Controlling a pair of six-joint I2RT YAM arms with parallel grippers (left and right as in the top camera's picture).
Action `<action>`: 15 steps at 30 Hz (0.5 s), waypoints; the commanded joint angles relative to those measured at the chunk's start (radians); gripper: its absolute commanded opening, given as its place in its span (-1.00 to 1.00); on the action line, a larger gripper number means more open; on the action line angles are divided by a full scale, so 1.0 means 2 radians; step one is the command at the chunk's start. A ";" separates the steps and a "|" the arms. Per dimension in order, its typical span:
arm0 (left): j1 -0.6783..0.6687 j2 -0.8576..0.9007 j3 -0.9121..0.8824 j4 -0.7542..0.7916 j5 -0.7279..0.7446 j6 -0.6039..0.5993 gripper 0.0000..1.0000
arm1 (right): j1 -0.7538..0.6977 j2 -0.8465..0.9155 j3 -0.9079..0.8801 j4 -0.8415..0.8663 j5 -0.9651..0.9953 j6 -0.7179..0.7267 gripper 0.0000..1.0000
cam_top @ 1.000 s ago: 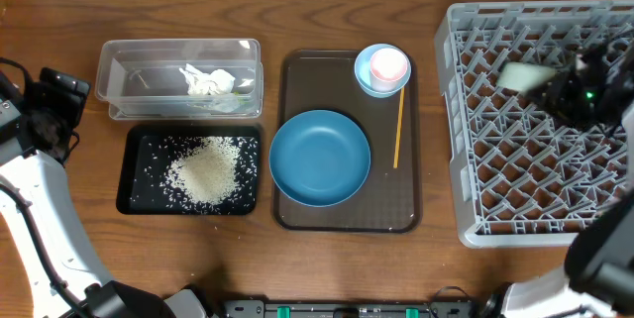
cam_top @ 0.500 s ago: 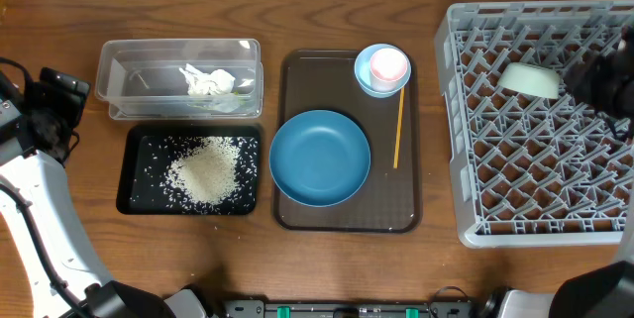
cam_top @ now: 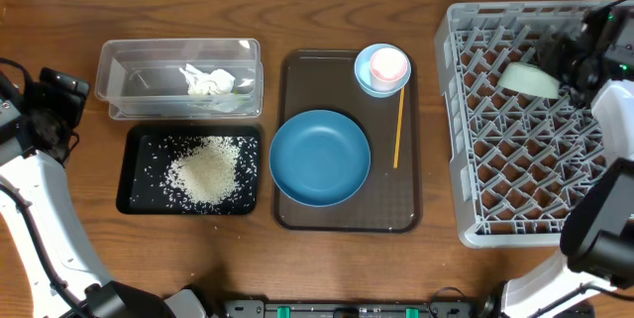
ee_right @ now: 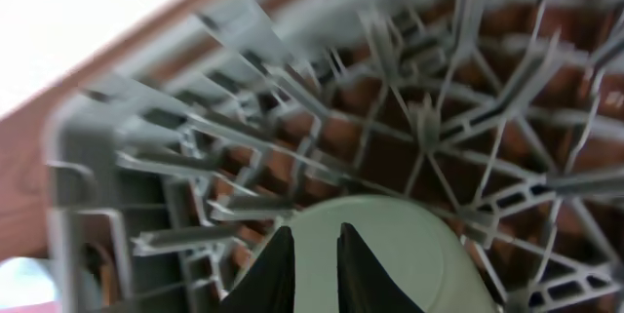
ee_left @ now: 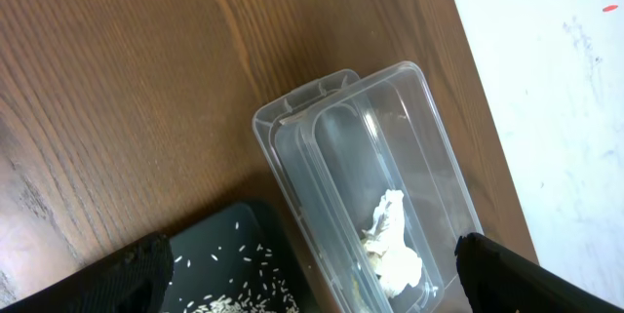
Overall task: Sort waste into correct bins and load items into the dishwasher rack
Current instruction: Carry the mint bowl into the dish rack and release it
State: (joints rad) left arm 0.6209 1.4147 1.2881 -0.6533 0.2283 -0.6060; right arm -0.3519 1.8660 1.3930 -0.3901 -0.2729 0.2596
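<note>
The small mint-green bowl (cam_top: 530, 81) (ee_right: 390, 245) lies upside down in the grey dishwasher rack (cam_top: 448, 120) (ee_right: 195, 108). My right gripper (cam_top: 581, 65) (ee_right: 314, 230) hovers just beside and above it, jaws nearly together with nothing between them. The large dark-blue bowl (cam_top: 320, 157) sits on the brown tray. The pale-pink cup (cam_top: 388, 63) stands inside the light-blue bowl (cam_top: 363, 75). Crumpled paper (cam_top: 206, 81) (ee_left: 395, 245) lies in the clear tub (cam_top: 129, 75) (ee_left: 322, 137). Rice (cam_top: 206, 171) (ee_left: 244, 298) fills the black tray (cam_top: 139, 174) (ee_left: 224, 245). My left gripper (cam_top: 54, 100) (ee_left: 312, 284) hangs open to the left of both bins.
A flat brown serving tray (cam_top: 396, 209) lies mid-table with a thin yellow stick (cam_top: 399, 128) along its right side. The table's far edge meets a white wall (ee_left: 546, 79) beyond the tub.
The right gripper let go of the mint-green bowl, which now rests in the rack. It drew off to the right and its jaws came nearly together. The left arm stayed still.
</note>
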 commanded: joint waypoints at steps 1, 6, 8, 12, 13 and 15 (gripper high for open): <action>0.001 0.002 -0.001 -0.001 -0.006 -0.001 0.89 | 0.008 -0.002 -0.001 -0.015 0.006 0.008 -0.74; 0.001 0.002 -0.001 -0.001 -0.006 -0.001 0.89 | 0.008 -0.021 -0.001 -0.073 0.000 0.009 -0.70; 0.001 0.002 -0.001 -0.001 -0.006 -0.001 0.89 | 0.008 -0.029 -0.001 -0.100 -0.006 0.009 -0.69; 0.001 0.002 -0.001 -0.001 -0.006 -0.001 0.89 | 0.008 -0.045 -0.001 -0.158 -0.010 0.009 -0.78; 0.001 0.002 -0.001 -0.001 -0.006 -0.001 0.89 | 0.008 -0.048 -0.001 -0.168 -0.010 0.009 -0.81; 0.001 0.002 -0.001 -0.001 -0.006 -0.001 0.89 | 0.008 -0.059 -0.001 -0.188 -0.011 0.009 -0.85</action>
State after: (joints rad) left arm 0.6209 1.4147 1.2881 -0.6537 0.2283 -0.6060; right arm -0.3519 1.8008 1.3918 -0.7448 -0.2825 0.2710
